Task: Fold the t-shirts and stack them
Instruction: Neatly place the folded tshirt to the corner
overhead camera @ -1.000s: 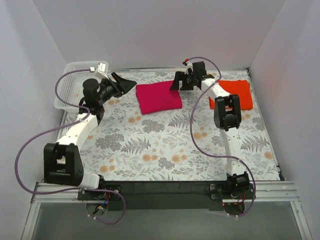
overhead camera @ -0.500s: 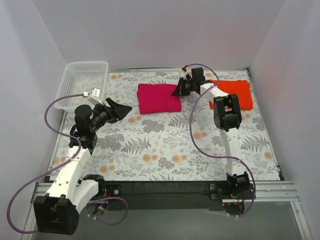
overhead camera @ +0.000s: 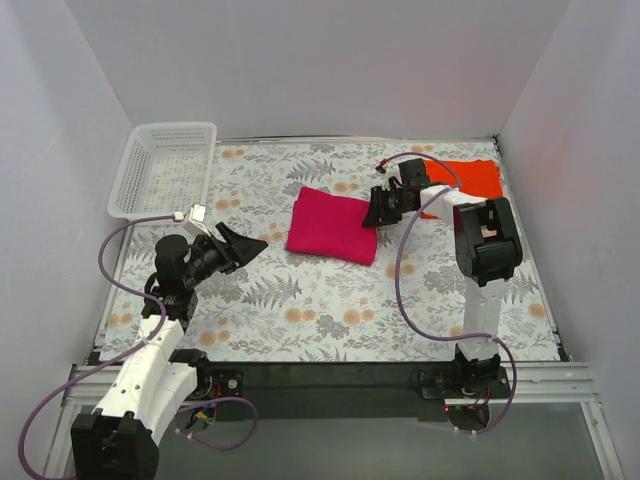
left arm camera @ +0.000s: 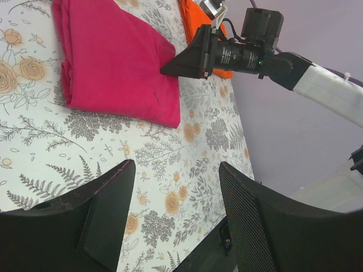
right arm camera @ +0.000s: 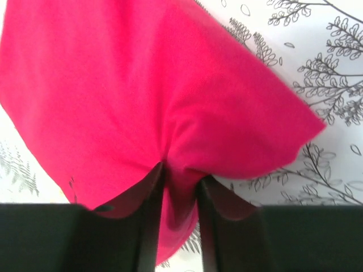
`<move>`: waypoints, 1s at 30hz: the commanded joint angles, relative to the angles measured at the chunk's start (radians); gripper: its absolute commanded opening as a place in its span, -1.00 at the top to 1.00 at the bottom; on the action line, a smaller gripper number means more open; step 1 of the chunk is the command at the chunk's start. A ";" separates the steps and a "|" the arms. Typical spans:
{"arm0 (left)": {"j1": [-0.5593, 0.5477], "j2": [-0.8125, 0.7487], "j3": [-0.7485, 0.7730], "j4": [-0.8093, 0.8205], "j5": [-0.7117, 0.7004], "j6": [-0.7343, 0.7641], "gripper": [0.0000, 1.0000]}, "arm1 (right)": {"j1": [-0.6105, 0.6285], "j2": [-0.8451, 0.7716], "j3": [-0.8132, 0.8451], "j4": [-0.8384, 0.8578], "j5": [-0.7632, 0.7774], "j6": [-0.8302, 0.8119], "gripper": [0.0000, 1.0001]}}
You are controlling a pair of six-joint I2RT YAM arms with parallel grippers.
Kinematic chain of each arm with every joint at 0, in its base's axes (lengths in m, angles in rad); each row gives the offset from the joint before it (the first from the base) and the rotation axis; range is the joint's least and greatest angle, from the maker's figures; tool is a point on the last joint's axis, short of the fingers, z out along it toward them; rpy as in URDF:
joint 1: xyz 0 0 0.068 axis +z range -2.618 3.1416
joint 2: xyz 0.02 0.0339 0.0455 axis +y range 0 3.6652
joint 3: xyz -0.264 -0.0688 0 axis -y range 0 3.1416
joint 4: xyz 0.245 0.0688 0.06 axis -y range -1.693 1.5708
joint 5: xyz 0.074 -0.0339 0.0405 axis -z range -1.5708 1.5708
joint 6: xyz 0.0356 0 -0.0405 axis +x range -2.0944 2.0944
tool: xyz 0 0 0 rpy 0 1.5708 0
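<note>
The folded magenta-pink t-shirt (overhead camera: 333, 227) lies on the floral table, a little behind its middle. It also shows in the left wrist view (left arm camera: 116, 62) and fills the right wrist view (right arm camera: 153, 96). My right gripper (overhead camera: 372, 213) is opening at the shirt's right edge, with a fold of cloth still between its fingers (right arm camera: 152, 198). The folded orange-red t-shirt (overhead camera: 468, 180) lies at the back right, partly behind the right arm, and shows in the left wrist view (left arm camera: 193, 22). My left gripper (overhead camera: 248, 245) is open and empty, left of the pink shirt and apart from it.
A white lattice basket (overhead camera: 165, 168) stands at the back left corner. The floral cloth (overhead camera: 330, 300) covers the table. White walls close in the left, back and right sides. A purple cable loops from the right arm over the table's right half.
My right gripper has dragged the pink shirt toward the front and a little right, turning it slightly. My left arm has drawn back toward the front left, still open.
</note>
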 commanded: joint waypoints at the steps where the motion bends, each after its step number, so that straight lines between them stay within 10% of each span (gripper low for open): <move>1: 0.006 -0.030 -0.012 0.024 0.032 -0.026 -0.14 | -0.013 -0.023 -0.035 -0.091 0.091 -0.126 0.29; 17: 0.006 -0.025 -0.010 0.053 0.042 -0.028 -0.14 | -0.087 0.056 0.117 -0.141 -0.018 -0.103 -0.36; 30: 0.006 -0.018 -0.024 0.061 0.040 -0.029 -0.14 | -0.007 0.132 0.108 -0.149 -0.096 -0.057 -0.39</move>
